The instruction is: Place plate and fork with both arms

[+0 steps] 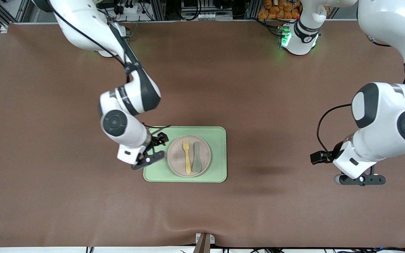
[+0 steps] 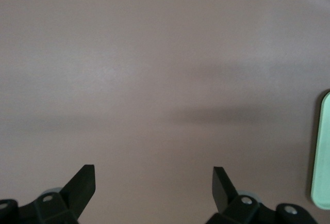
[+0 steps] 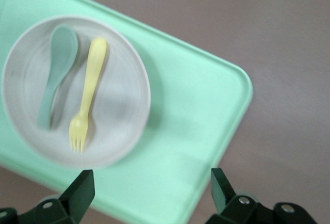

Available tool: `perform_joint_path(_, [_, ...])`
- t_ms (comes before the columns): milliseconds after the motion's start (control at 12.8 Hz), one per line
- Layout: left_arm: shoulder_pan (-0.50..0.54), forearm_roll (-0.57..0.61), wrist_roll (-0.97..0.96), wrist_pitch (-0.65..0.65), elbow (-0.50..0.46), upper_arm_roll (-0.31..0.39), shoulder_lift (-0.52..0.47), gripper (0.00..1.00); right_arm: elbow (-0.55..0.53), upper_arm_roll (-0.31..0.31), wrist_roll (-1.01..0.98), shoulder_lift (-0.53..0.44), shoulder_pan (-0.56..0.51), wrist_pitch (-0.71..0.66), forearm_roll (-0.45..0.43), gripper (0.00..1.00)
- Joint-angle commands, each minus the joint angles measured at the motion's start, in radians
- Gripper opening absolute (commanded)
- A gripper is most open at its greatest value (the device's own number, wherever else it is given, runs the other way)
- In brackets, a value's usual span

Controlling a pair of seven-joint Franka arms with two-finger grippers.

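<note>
Brown tabletop (image 1: 47,158): a matte brown cover spans the whole work surface, with a slight ripple at the edge nearest the front camera.
Tray (image 1: 220,154): light green, rectangular with rounded corners, lying flat near the middle of the table, somewhat toward the right arm's end.
Plate (image 1: 176,158): round, shallow, pale beige; it sits inside the tray, near the tray's middle, with bare green showing along the rest of the tray.
Fork (image 1: 187,156): pale yellow plastic, lying flat on the plate with its tines pointing away from the front camera and its handle reaching the plate's nearer rim.
Spoon (image 1: 197,157): grey-green, lying on the plate just beside the fork and roughly parallel to it (the two look nearly touching along their handles).
Right gripper (image 1: 151,149): hangs over the tray's edge at the right arm's end, close beside the plate; its fingers (image 3: 80,190) stand wide apart with nothing between them, and the right wrist view looks down on plate, fork and spoon.
Left gripper (image 1: 360,180): over bare tabletop toward the left arm's end, well apart from the tray; its fingers (image 2: 82,182) are spread and empty, with only a sliver of tray edge at the border of the left wrist view.
</note>
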Motion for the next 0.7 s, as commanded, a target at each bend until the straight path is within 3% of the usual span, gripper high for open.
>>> perform_joint_path(0, [0.026,0.026,0.049,-0.021,-0.031,-0.007,-0.044,1.00,0.054,-0.013,0.143,0.057,0.054,0.040,-0.005,1.00])
perform_joint_path(390, [0.068,0.026,0.055,-0.084,-0.034,-0.041,-0.095,1.00,0.092,-0.011,0.189,0.137,0.084,0.111,-0.002,1.00])
perform_joint_path(623, [0.176,0.028,0.051,-0.165,-0.038,-0.162,-0.151,1.00,0.092,-0.013,0.246,0.160,0.117,0.142,-0.002,1.00])
